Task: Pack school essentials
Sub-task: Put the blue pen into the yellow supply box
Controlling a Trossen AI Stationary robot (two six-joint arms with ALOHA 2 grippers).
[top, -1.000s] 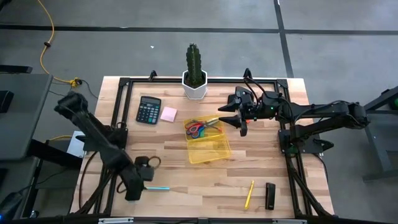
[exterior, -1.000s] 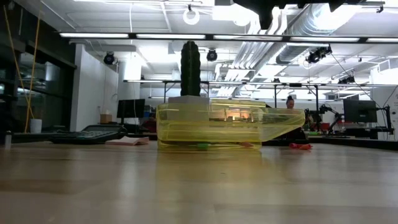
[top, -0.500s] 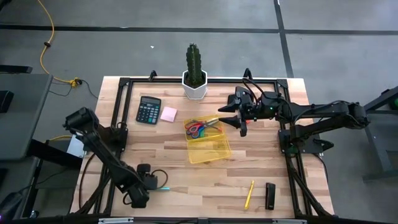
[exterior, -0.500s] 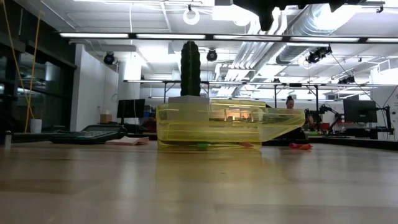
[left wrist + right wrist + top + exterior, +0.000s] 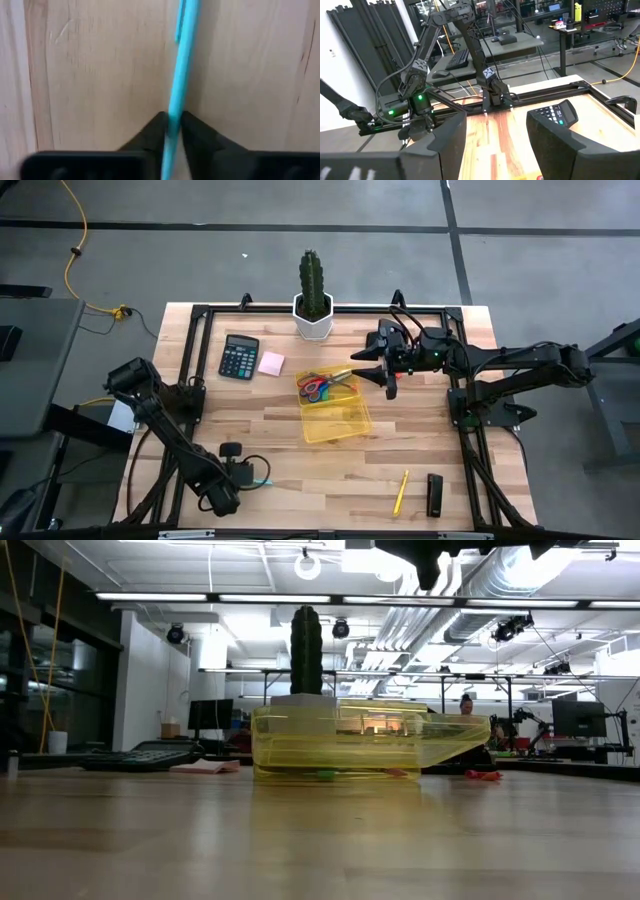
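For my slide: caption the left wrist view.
Left gripper shut on the light-blue pen, which lies on the wooden table.

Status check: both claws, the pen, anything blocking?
Left claw shut on light-blue pen, pen on table. Right claw open, beside yellow tray. Nothing blocking.

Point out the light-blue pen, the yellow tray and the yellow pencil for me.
light-blue pen (image 5: 181, 75): left wrist view, mid barrel, ahead of the fingers.
yellow tray (image 5: 350, 430): high view, bare floor near its front wall.
yellow pencil (image 5: 400, 492): high view, middle of its shaft.
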